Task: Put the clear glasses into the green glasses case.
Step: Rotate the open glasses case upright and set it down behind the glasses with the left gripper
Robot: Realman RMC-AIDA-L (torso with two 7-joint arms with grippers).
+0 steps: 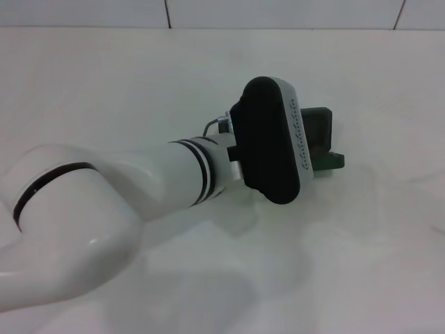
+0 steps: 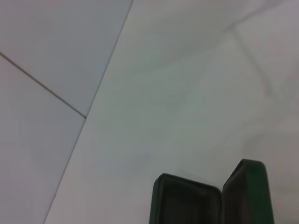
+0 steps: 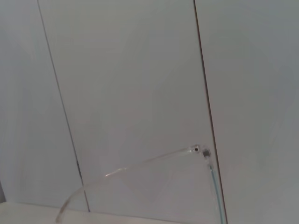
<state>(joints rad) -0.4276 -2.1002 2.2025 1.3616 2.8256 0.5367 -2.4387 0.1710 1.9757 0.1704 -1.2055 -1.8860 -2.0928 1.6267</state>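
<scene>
My left gripper holds the open green glasses case (image 1: 325, 139) above the white table, its lid raised. My left arm reaches in from the left, and the black back of the left gripper (image 1: 272, 139) hangs just in front of the case and hides most of it. In the left wrist view the green glasses case (image 2: 187, 203) shows its dark inside and its upright lid. The clear glasses (image 3: 196, 150) appear only in the right wrist view: one thin clear temple arm and a hinge, close to the camera against a tiled wall. My right gripper is out of view.
The white table (image 1: 361, 243) spreads below the case. A tiled wall (image 1: 208, 12) rises at its far edge. Nothing stands on the table in view.
</scene>
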